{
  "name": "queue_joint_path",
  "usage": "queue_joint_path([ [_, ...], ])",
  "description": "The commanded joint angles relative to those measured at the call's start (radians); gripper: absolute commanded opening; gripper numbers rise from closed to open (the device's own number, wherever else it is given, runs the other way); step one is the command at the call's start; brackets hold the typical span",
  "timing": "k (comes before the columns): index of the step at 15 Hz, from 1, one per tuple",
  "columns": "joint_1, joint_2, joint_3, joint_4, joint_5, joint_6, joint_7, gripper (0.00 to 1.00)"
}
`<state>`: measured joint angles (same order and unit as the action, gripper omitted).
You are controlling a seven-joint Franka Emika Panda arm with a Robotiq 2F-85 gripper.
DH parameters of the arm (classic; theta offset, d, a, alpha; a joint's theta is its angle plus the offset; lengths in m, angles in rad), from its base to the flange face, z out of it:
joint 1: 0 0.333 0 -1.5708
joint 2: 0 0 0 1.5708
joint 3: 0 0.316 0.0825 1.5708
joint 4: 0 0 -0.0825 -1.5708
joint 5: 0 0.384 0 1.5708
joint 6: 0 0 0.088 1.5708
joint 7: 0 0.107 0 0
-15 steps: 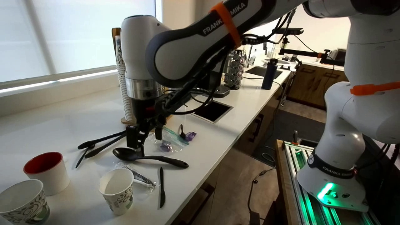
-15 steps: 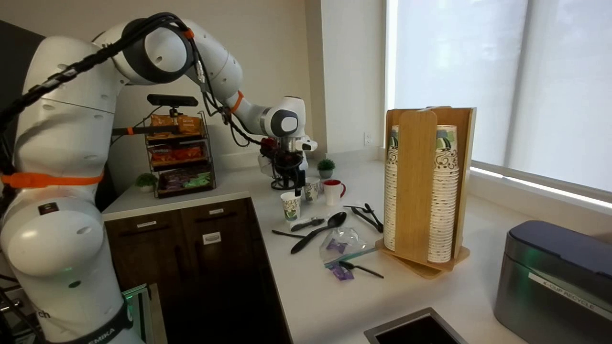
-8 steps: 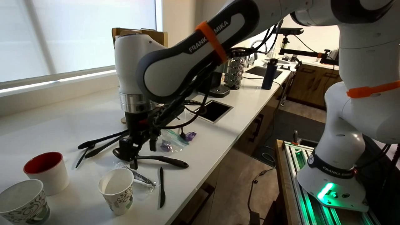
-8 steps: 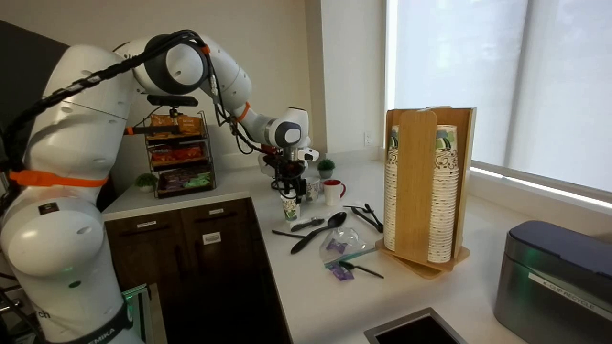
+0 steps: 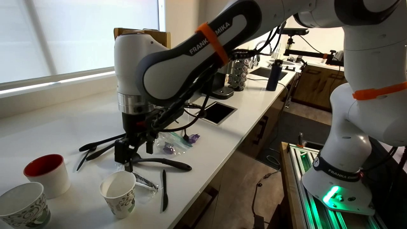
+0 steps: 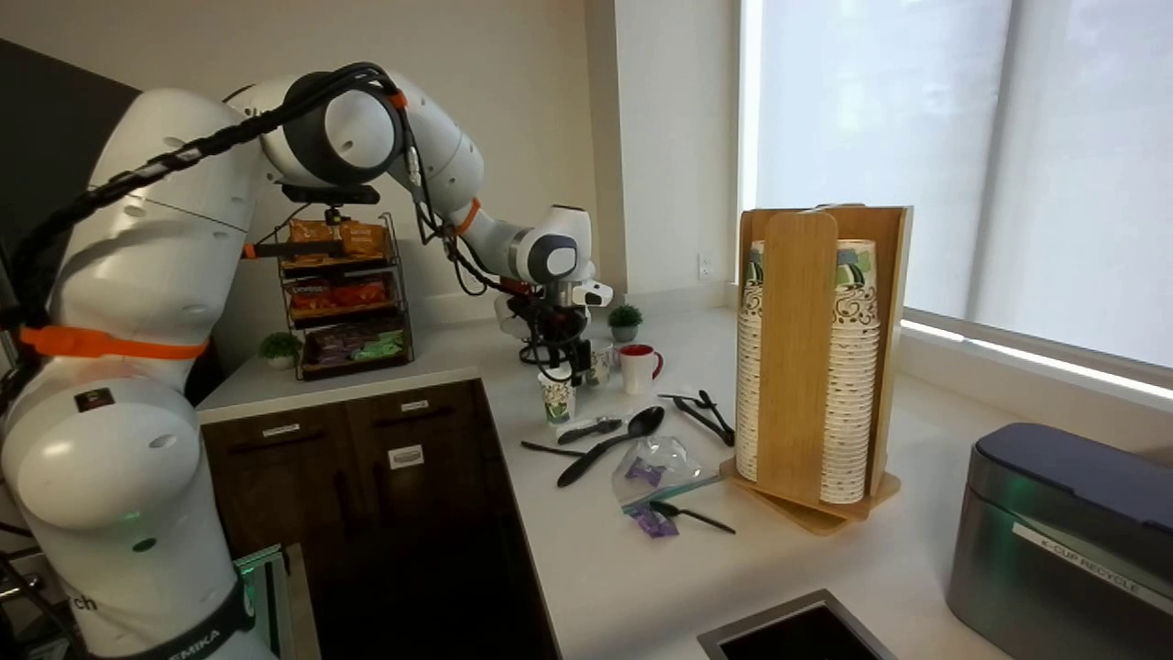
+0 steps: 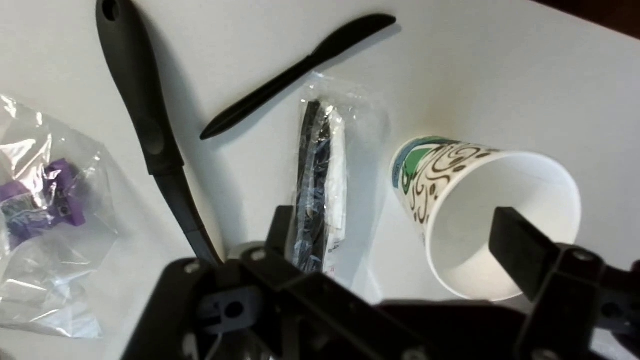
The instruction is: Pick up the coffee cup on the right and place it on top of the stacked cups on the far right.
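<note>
**Lateral Alignment Before the Grasp**

I take the target to be the paper cup (image 5: 118, 194) near the edge of the counter (image 5: 184, 190); it stands upright, long axis vertical, mouth up. The gripper (image 7: 392, 232) is released: its jaws stand apart and hold nothing.

Critical relation: in the wrist view, the cup lies to the right of the gap's centre, and one finger (image 7: 522, 250) crosses its mouth. A cutlery packet (image 7: 325, 180) and only part of the cup show in the gap. In an exterior view, the nearer fingertip (image 5: 128, 167) appears at the cup's far rim; I cannot tell whether it touches or hangs above.

I judge the step to be the approach. The next move calls for lowering one finger into the cup's mouth, until the cup has its rim between the jaws; closing early may tip it. Presumed destination: the cup stack (image 6: 850, 394) in the wooden holder (image 6: 795, 367), well apart.
</note>
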<state>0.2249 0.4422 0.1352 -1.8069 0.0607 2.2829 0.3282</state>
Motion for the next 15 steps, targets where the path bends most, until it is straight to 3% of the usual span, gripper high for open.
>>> queue_joint_path([
  [1, 0.019, 0.009, -0.009, 0.005, -0.008, 0.015, 0.004, 1.0],
  [7, 0.03, 0.02, -0.01, 0.004, -0.003, 0.061, 0.015, 1.0],
  [9, 0.043, 0.031, -0.022, 0.005, -0.02, 0.091, 0.039, 0.93],
  [13, 0.065, 0.057, -0.04, 0.011, -0.041, 0.119, 0.067, 0.92],
  [14, 0.071, 0.064, -0.045, 0.013, -0.046, 0.119, 0.073, 0.85],
  [15, 0.076, 0.069, -0.049, 0.015, -0.05, 0.118, 0.077, 0.68],
])
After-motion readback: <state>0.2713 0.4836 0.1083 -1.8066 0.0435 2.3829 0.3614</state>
